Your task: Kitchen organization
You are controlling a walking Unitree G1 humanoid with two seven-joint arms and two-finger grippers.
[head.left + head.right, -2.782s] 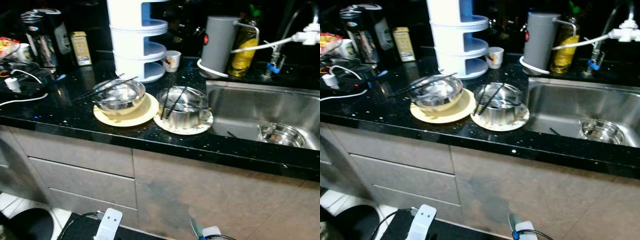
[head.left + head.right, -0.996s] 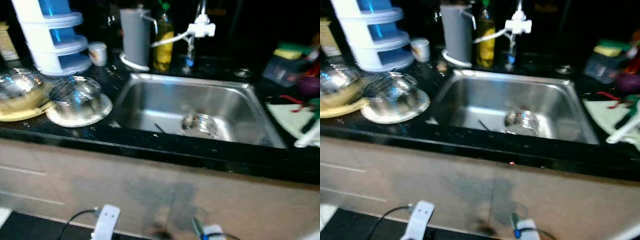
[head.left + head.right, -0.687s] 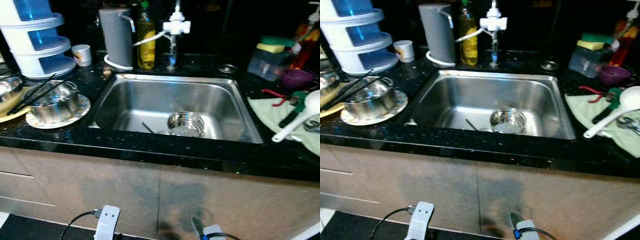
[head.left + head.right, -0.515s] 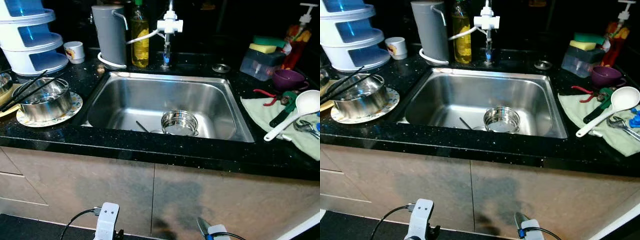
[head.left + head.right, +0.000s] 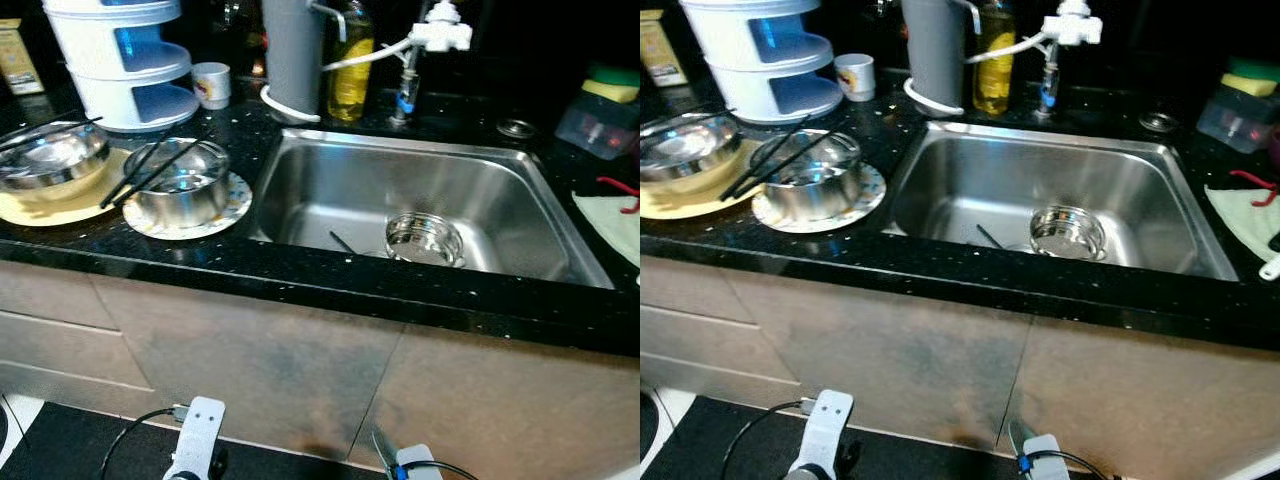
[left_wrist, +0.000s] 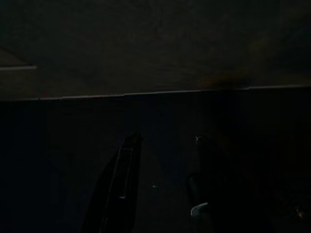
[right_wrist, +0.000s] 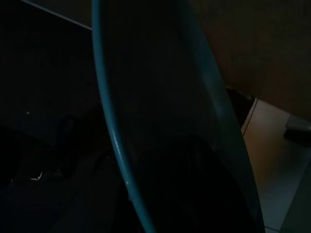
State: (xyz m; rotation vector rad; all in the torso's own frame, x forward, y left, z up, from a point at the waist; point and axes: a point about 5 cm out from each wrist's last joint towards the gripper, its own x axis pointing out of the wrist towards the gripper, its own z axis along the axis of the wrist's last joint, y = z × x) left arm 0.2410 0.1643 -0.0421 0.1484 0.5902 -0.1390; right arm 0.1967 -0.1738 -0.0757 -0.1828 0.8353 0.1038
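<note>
Ahead, a small round steel bowl [image 5: 425,239] sits inside the stainless sink [image 5: 530,190], well above both hanging arms. Left wrist view: left gripper [image 6: 163,160], fingers parted, empty, dark. Right wrist view: right gripper's state unreadable behind a curved teal-rimmed thing [image 7: 109,121].

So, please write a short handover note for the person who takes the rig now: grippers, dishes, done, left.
Both arms hang low before the cabinet. Left gripper: jaws open, empty. Right gripper: wrist view too dark to judge.
Steel bowl with chopsticks sits on a patterned plate left of the sink. Second steel bowl on a yellow plate further left. Small steel bowl lies in the sink.
Done: nothing visible. Left: all dishes.
</note>
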